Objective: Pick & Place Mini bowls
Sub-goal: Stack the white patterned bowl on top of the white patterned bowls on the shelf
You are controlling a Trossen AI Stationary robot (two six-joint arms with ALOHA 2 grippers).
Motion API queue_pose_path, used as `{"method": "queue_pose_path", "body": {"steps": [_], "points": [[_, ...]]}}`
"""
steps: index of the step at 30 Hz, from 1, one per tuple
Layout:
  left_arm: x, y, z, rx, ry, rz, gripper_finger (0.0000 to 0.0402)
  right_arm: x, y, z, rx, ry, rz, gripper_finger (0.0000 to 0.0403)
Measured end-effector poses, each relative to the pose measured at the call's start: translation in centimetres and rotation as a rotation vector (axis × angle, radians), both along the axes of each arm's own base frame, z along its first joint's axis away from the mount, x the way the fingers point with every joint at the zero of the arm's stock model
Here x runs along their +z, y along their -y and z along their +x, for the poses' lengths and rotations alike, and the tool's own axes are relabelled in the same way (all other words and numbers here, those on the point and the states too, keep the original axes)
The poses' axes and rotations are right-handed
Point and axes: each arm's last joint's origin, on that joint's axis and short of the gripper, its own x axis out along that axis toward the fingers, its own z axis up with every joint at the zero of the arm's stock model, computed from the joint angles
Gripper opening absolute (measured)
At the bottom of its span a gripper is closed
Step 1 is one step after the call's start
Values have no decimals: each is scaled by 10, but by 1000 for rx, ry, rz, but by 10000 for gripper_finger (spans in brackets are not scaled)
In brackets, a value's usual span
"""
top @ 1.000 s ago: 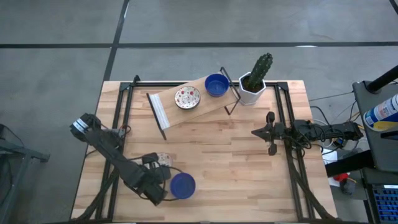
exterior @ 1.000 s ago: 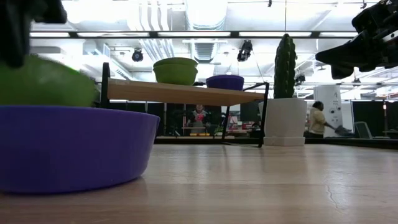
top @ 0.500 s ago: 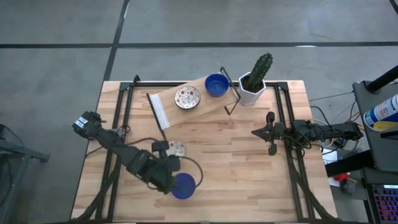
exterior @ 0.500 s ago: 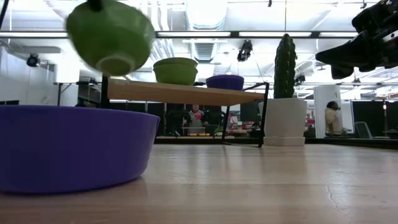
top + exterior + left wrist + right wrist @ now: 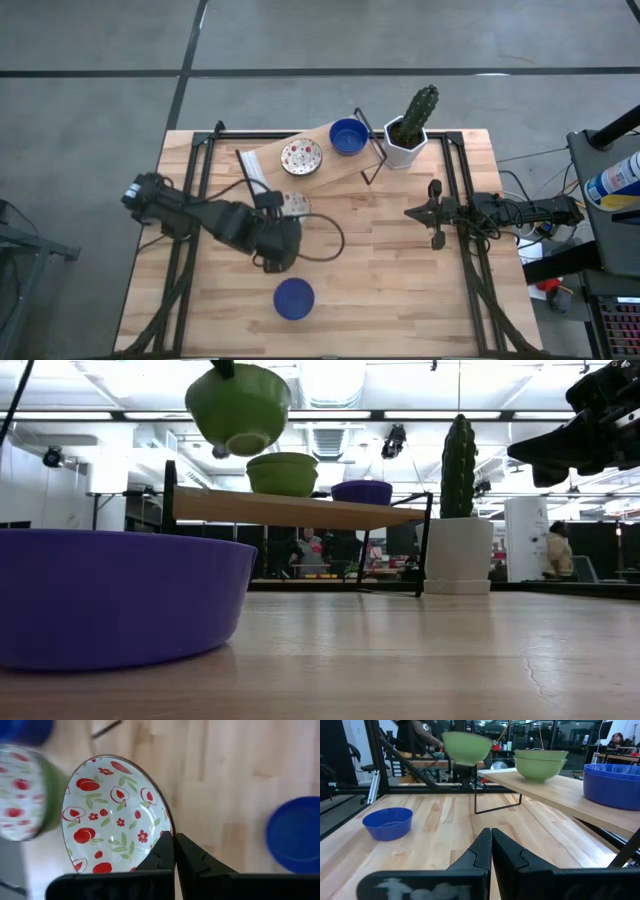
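My left gripper (image 5: pixel 284 214) is shut on a mini bowl (image 5: pixel 292 205), cream inside with a red-green pattern and green outside. It hangs high in the low view (image 5: pixel 238 405), near the wooden shelf's (image 5: pixel 270 175) left end. A blue mini bowl (image 5: pixel 293 298) rests on its base on the table, nearer the front. On the shelf stand a second patterned bowl (image 5: pixel 301 156) and a blue bowl (image 5: pixel 347 136). My right gripper (image 5: pixel 408 212) waits shut above the table's right side. My left gripper pinches the patterned bowl's rim (image 5: pixel 166 831), one finger (image 5: pixel 161 854) inside the bowl and the other outside it. The fingers come from above. The bowl is lifted clear of the table, mouth up and slightly tilted.
A cactus in a white hexagonal pot (image 5: pixel 405 140) stands at the shelf's far right end. The shelf slants on black wire legs (image 5: pixel 425 545). Bare wood (image 5: pixel 380 280) lies between the arms. People move in the room beyond the table.
My left gripper has carried the patterned bowl from beside the blue bowl toward the far edge and slightly right, rising well above the table, up to the shelf's left end. The blue bowl on the table has stayed put.
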Motion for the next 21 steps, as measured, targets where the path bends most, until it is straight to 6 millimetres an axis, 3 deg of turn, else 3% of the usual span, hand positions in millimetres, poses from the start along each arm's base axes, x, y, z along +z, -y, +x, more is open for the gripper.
{"method": "queue_pose_path", "body": {"steps": [11,21], "points": [[37,-38,1,9,46,181,0,0,0,0,0,0,0,9],[42,-85,12,43,20,314,0,0,0,0,0,0,1,9]]}}
